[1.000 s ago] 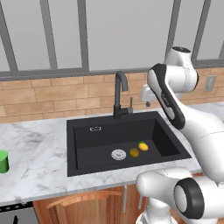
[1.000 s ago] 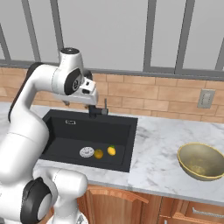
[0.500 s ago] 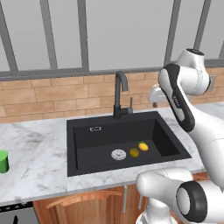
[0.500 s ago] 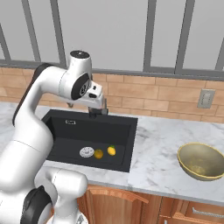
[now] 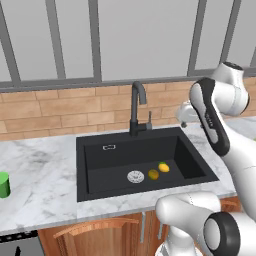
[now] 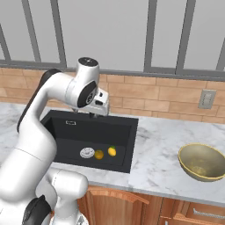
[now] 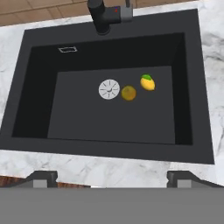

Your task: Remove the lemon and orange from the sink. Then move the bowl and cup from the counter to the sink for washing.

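Far left on the marble table (image 5: 40, 165) stands the green cup (image 5: 4, 184), upright near the front edge and well apart from everything else. Moving right, the black sink (image 5: 95, 187) sits in the table, its curved faucet (image 5: 137, 107) rising at the back wall of the basin. Down on the sink floor there's the round silver drain (image 7: 109, 89), and just beside it to the right the orange (image 7: 128, 93), almost touching the drain's edge. Next along is the lemon (image 7: 148, 82), near the orange but apart from it, a bit farther back. Above the sink hangs the white arm, and its end effector (image 6: 99, 107) hovers high over the basin, looking down into it. From the hand camera the two dark fingertips (image 7: 43, 178) sit wide apart with nothing between them, so it's spread and empty. Way over on the right, the golden bowl (image 6: 202, 161) rests on the table, well apart from the sink.
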